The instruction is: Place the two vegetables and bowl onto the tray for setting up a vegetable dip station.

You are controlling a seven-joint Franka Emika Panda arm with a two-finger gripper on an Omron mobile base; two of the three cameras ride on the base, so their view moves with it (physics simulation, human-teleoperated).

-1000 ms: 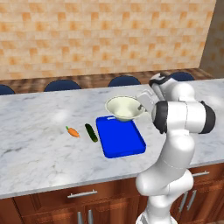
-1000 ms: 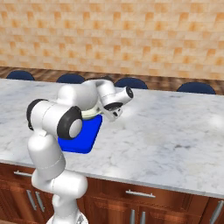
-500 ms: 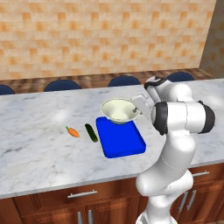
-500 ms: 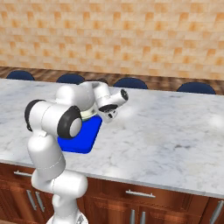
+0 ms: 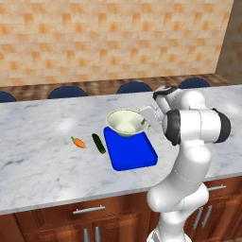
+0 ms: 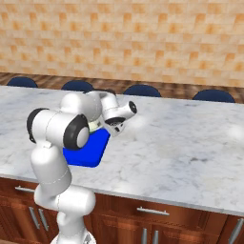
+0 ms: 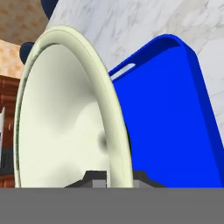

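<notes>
Bowl (image 7: 65,122) rim in pincer (image 7: 114,175), above tray (image 7: 175,118)

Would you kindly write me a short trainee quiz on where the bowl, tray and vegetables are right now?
1. True or false: the carrot lies on the tray.
2. What is the pincer shut on? A) cucumber B) bowl C) tray
3. Which vegetable lies nearer the tray?

Key:
1. False; it lies on the counter, apart from the tray.
2. B; it grips the rim of the bowl, held over the tray's far end.
3. The cucumber.
</notes>
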